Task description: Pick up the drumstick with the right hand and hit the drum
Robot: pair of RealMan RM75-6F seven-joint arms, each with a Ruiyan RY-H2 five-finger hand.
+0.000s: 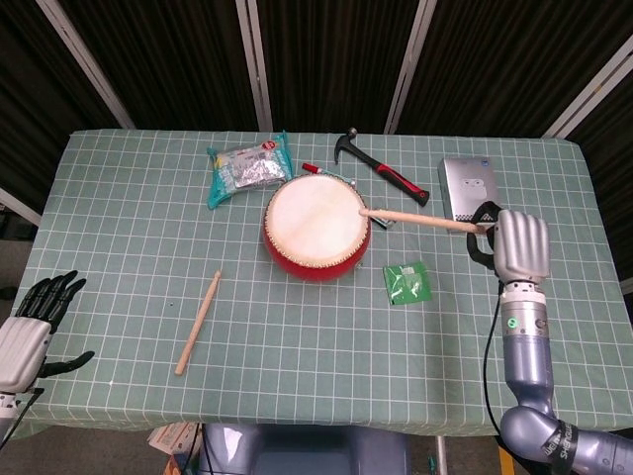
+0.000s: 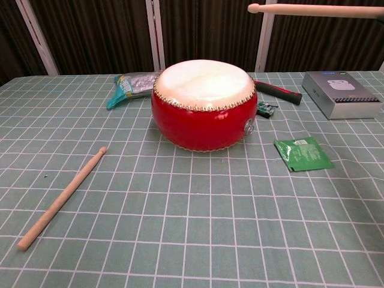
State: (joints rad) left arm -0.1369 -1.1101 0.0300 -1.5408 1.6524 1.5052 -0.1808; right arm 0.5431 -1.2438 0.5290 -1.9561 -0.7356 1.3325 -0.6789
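The red drum (image 1: 315, 230) (image 2: 204, 105) with a pale skin stands in the middle of the table. My right hand (image 1: 516, 244) grips one end of a wooden drumstick (image 1: 420, 219) (image 2: 312, 8), held in the air to the right of the drum. The stick lies roughly level, its tip reaching over the drum's right rim in the head view. In the chest view the stick is high above the drum and the hand is out of frame. My left hand (image 1: 32, 328) hangs open off the table's front left corner, holding nothing.
A second drumstick (image 1: 198, 322) (image 2: 62, 197) lies on the cloth front left. A green packet (image 1: 406, 282) lies right of the drum. A hammer (image 1: 381, 166), a silver box (image 1: 469, 193) and a foil bag (image 1: 245, 168) sit behind.
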